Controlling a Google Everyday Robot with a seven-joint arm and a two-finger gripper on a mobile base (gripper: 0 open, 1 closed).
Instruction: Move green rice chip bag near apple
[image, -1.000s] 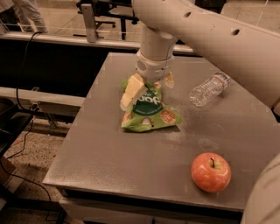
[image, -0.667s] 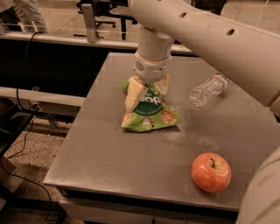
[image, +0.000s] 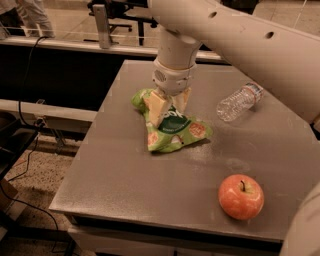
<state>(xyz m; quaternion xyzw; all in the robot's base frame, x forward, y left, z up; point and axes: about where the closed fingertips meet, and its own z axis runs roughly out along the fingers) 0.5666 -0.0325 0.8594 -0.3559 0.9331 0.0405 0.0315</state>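
1. One soft, light thing is the load here: the green rice chip bag (image: 177, 131), crinkled light-green film with a dark green label. It lies on the rear middle of the flat grey worktop (image: 150, 185), well apart from the round red-orange apple (image: 240, 196) at the front right.
2. Judging by its creases, the film will fold and slide under pressure and the chips inside could crush. A bunched fold at the top makes a surer hold than the puffed belly.
3. The robot's cream two-finger end effector (image: 169, 111) stands directly over the bag's upper end. Its fingers (image: 155, 107) are drawn in narrow on either side of that crumpled top, and it appears to be gripping the bag.
4. The lower end of the bag rests on the worktop, so the bag would hang and swing loosely if it were raised.
5. Containers: the bag looks closed, and its contents are not visible. A clear plastic water bottle (image: 239, 102) lies on its side at the rear right. I cannot tell whether it holds any water.
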